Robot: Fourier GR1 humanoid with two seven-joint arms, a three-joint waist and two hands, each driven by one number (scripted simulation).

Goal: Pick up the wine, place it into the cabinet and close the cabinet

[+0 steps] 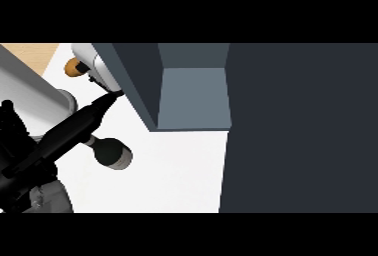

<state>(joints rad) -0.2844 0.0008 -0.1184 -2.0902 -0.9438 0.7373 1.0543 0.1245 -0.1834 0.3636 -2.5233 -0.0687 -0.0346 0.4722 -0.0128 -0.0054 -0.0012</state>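
Note:
The wine bottle (70,131) is dark, with a rounded grey end. It lies tilted from the upper left down to the right, well short of the cabinet. My left hand (13,150) is at the left edge, its fingers stretched out above the bottle, with its grey forearm (48,200) below. The dark cabinet (295,130) fills the right half. Its open compartment (193,95) shows a bare blue-grey inside. My right hand is not visible.
The wine bottle lies on the white counter (170,170) just below my left hand's finger. An orange-capped pale object (74,67) sits at the top left beside the door. A broad pale grey band (33,87) crosses the upper left.

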